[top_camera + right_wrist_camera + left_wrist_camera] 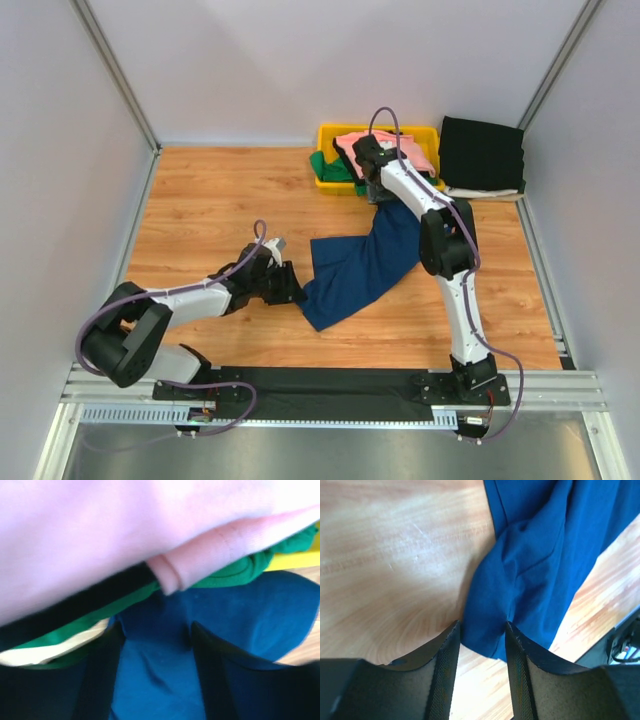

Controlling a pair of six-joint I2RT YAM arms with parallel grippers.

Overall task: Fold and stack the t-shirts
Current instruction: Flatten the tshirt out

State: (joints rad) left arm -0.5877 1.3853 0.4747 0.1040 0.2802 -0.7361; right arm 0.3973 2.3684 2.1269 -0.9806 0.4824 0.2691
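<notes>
The left arm lies low across the tabletop (220,200) from the lower left, the left hand (285,283) closing on the navy t-shirt (365,262) at its lower-left corner. The right arm reaches up to the yellow bin (330,132) at upper centre, the right hand (375,188) closing on the shirt's upper end. The shirt stretches diagonally between them, with the pink t-shirt (125,530) and green t-shirt (240,567) just above the right hand.

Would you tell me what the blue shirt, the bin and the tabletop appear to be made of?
Blue shirt: soft matte knit cloth, it creases and drapes. Bin: probably plastic, smooth rigid yellow walls. Tabletop: wood or wood-look laminate, grain visible with slight sheen.
</notes>
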